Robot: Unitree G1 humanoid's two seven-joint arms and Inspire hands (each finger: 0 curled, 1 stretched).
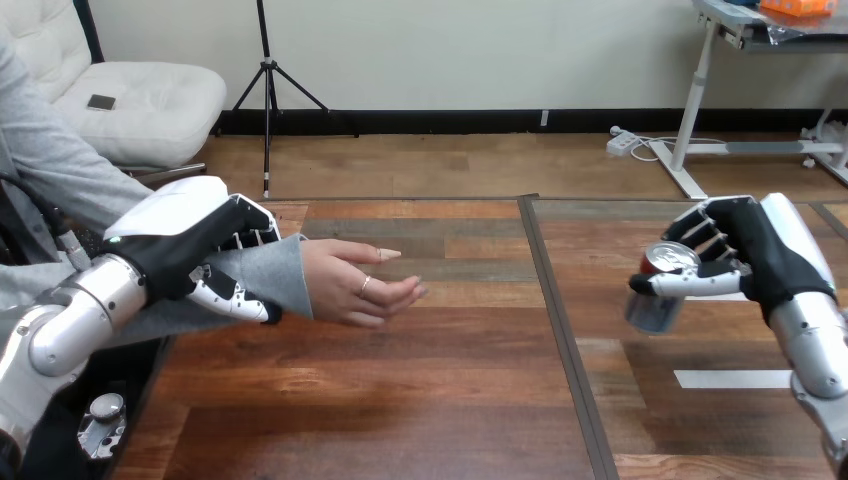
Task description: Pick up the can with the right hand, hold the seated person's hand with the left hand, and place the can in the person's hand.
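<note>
A silver can with a red top hangs above the right part of the table, gripped by my right hand, whose fingers and thumb curl round it. At the left, the person's hand reaches out over the table, palm turned sideways and fingers relaxed. My left hand is at the person's grey-sleeved wrist, its fingers over the top and its thumb under the sleeve, closed round it. The can is well to the right of the person's hand, with a wide gap between them.
The wooden table has a dark seam running front to back between the two hands. A strip of white tape lies on the table under my right hand.
</note>
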